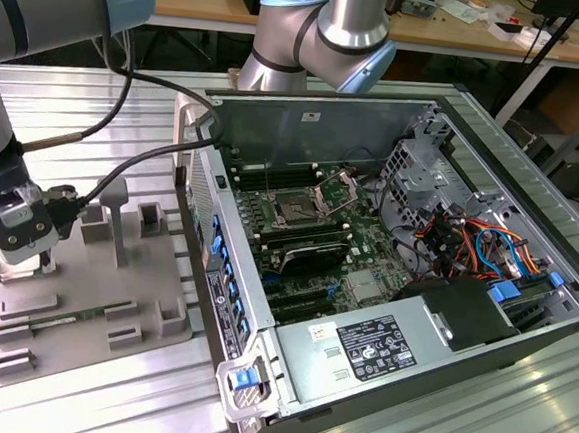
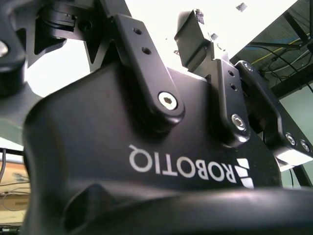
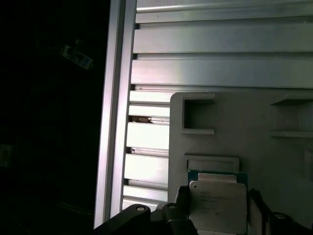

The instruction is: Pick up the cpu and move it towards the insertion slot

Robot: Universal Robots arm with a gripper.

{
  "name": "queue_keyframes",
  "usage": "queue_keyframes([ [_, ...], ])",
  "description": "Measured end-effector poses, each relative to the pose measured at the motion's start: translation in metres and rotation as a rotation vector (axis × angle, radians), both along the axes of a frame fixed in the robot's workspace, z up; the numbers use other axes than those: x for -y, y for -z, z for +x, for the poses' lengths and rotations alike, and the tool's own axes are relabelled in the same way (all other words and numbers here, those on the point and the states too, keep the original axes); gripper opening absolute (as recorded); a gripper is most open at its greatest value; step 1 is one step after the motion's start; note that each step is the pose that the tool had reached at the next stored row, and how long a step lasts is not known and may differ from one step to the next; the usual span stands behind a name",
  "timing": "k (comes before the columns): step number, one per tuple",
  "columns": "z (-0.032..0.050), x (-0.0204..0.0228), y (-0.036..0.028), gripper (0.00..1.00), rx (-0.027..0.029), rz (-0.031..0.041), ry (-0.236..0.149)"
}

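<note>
One claw (image 1: 16, 223), low over the grey tray (image 3: 225, 122) on my surface (image 1: 124, 404). The cpu (image 3: 217, 205) is held just above the tray recess. It sits between the claw's fingers, which are clamped on it. The slot (image 1: 295, 211) is well away from the claw, facing up inside the open case (image 1: 522, 325).

The exterior view is evenly lit; glare streaks the aluminium table (image 1: 494, 423). The second wrist view's background is overexposed to white. In the first wrist view one side lies in black shadow; the cpu (image 3: 217, 205) is plainly visible.
</note>
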State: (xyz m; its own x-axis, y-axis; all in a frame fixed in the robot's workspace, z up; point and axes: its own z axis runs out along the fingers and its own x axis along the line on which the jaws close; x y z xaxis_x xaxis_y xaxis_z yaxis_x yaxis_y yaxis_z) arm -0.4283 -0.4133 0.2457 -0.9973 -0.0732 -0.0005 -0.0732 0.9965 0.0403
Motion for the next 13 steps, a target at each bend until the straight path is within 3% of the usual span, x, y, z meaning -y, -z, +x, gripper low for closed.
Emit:
queue_keyframes([
  [13, 0.0, 0.0, -0.0121, 0.55, -0.0001, 0.0, 0.0],
])
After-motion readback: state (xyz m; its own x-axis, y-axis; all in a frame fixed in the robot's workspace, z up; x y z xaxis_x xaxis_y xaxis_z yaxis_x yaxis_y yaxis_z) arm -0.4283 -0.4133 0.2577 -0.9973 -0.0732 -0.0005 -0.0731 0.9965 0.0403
